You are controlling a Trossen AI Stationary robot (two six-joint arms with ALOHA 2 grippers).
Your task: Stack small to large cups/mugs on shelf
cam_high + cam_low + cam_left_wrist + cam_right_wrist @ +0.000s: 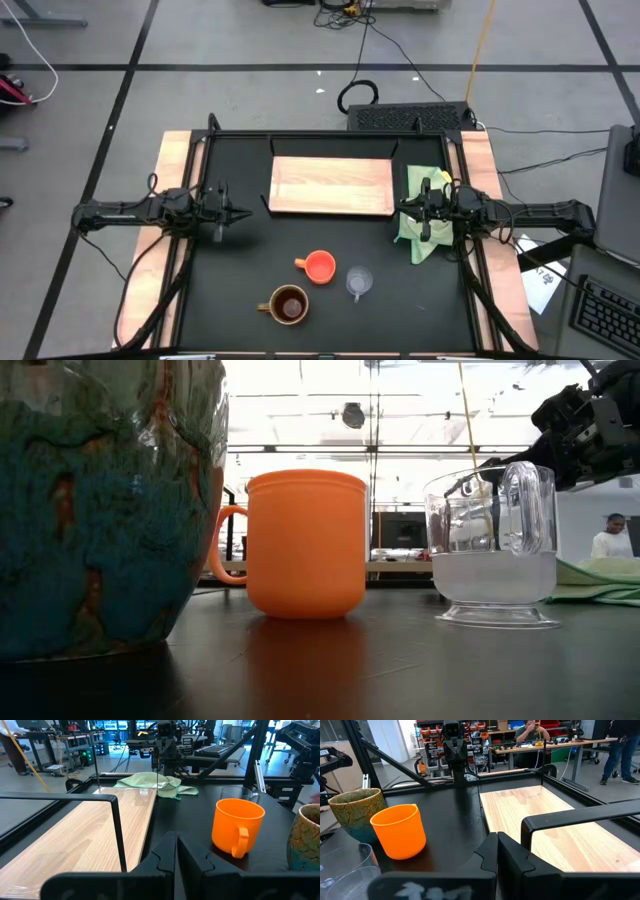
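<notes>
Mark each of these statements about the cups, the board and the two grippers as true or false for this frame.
1. The flat light-wood board has no cup on it. True.
2. The mid-sized orange handled cup sits inside the larger brown handled mug. False: they stand apart on the black table.
3. The small clear glass cup stands beside the orange cup. True.
4. The left gripper holds the brown mug. False: it is shut on nothing, hovering at the table's left.
5. The light green cloth lies under the right gripper. False: it lies by that arm, with the shut gripper beyond its edge.
</notes>
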